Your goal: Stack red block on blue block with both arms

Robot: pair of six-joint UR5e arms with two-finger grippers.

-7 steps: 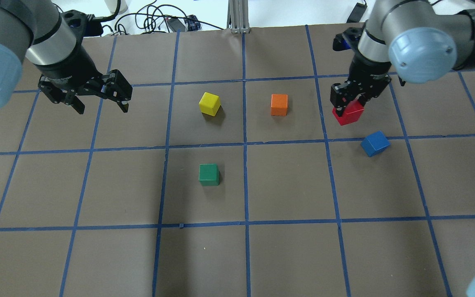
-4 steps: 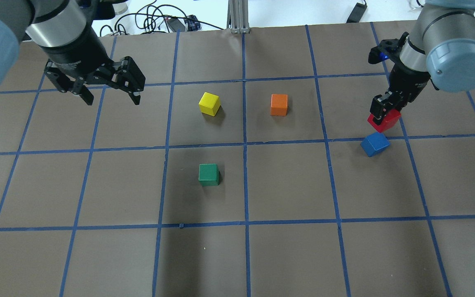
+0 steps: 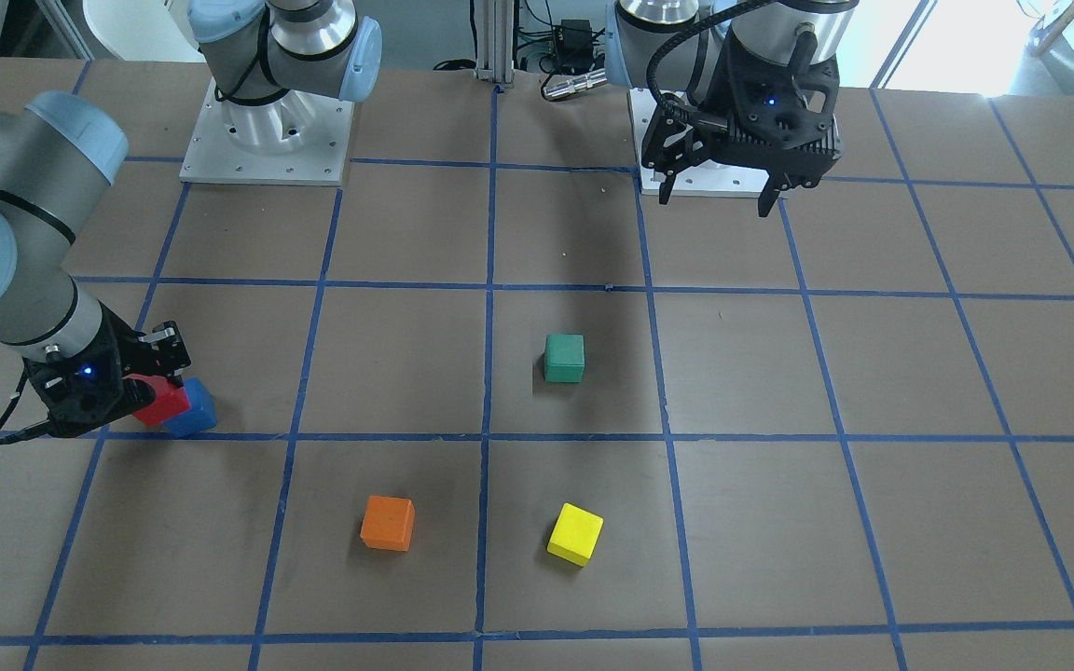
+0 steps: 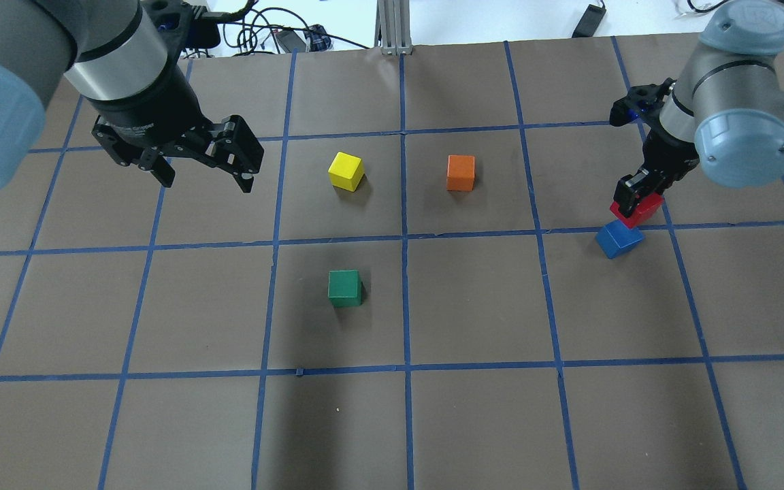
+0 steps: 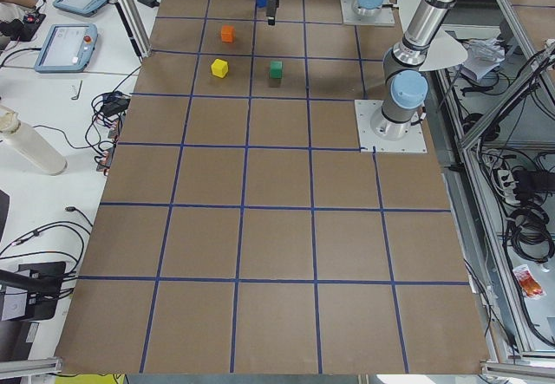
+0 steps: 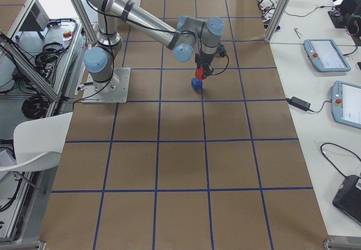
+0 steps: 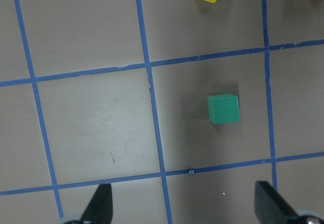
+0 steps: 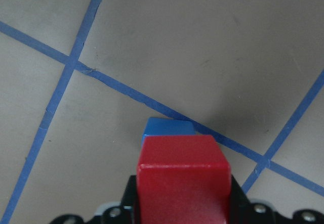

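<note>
My right gripper (image 4: 639,197) is shut on the red block (image 4: 642,210) and holds it just above and behind the blue block (image 4: 618,239), which lies on the table at the right. In the right wrist view the red block (image 8: 183,176) fills the jaws and the blue block (image 8: 167,128) shows just beyond it. In the front-facing view the red block (image 3: 164,401) overlaps the blue block (image 3: 194,410). My left gripper (image 4: 205,173) is open and empty, high above the table at the far left (image 3: 719,191).
A yellow block (image 4: 346,170), an orange block (image 4: 461,172) and a green block (image 4: 344,288) sit in the table's middle. The green block (image 7: 223,108) lies below my left wrist camera. Blue tape lines grid the brown table (image 4: 474,422).
My right gripper has carried the red block rightward and toward me, until it hangs over the blue block's far edge. My left arm has moved to the right.
</note>
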